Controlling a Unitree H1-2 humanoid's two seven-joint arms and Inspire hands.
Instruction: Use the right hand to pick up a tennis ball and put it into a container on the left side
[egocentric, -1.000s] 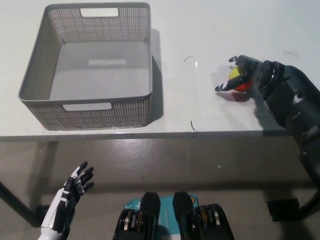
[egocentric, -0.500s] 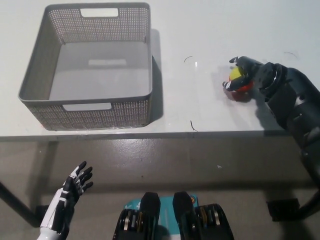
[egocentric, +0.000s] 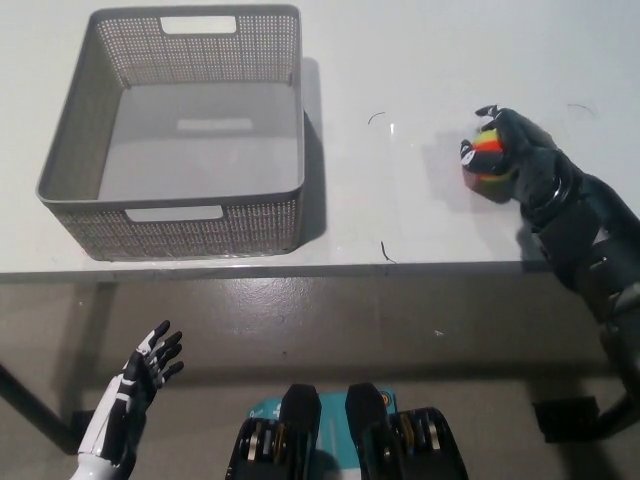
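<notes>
Right hand (egocentric: 515, 150), head view: black, fingers wrapped around a ball (egocentric: 487, 155) coloured yellow, orange and red, at the table's (egocentric: 400, 60) right side. Ball: judged light, slightly springy, round; best cupped across its widest part. Left hand (egocentric: 140, 375): white, fingers spread, idle below the table edge. Basket (egocentric: 170, 225): grey, perforated, well apart to the left. Path between: unobstructed tabletop.

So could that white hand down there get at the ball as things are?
Probably not. The left hand hangs open below the table's edge, while the ball sits far across the top with the right hand wrapped around it.
</notes>
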